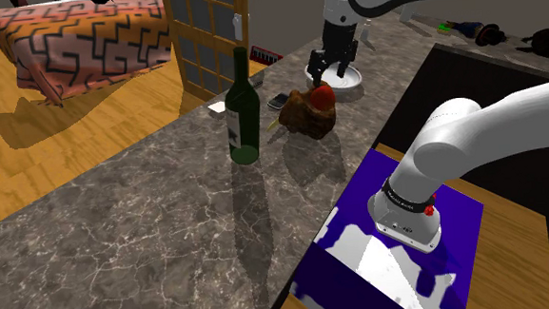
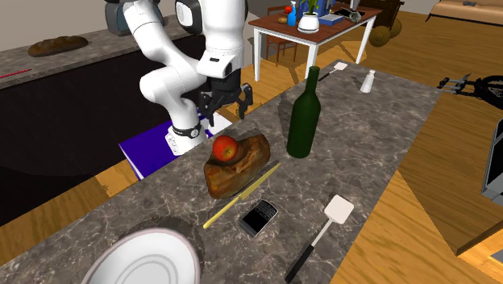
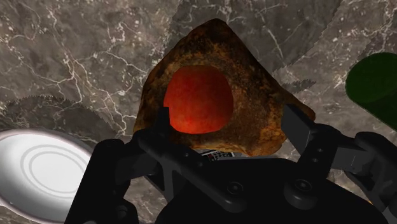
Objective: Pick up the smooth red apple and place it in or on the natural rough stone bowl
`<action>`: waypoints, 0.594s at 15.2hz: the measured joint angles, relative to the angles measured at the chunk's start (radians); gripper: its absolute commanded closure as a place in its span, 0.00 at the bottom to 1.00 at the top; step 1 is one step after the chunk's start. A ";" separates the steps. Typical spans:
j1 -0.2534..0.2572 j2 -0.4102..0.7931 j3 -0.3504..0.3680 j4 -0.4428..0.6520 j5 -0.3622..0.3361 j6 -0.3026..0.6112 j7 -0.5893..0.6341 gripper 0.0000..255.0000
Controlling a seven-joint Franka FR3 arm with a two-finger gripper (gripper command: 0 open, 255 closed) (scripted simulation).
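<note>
At the second exterior view's left, noted a white plate (image 2: 149, 258) on the marble counter (image 2: 371, 137). Next right, found the gripper (image 2: 227, 107) poised above the rough brown bowl (image 2: 246, 165), fingers spread wide, clasping nothing. Beneath it, saw the red apple (image 2: 225, 148) resting inside that bowl, clear of both fingers. Farther right, passed an upright green bottle (image 2: 303, 113). Judged the placing done; left only a retreat upward.

Green bottle (image 3: 375, 83) and white plate (image 3: 38, 167) partly off-frame.
</note>
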 measured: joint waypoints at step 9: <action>0.003 -0.001 0.007 0.123 0.007 -0.123 -0.002 0.00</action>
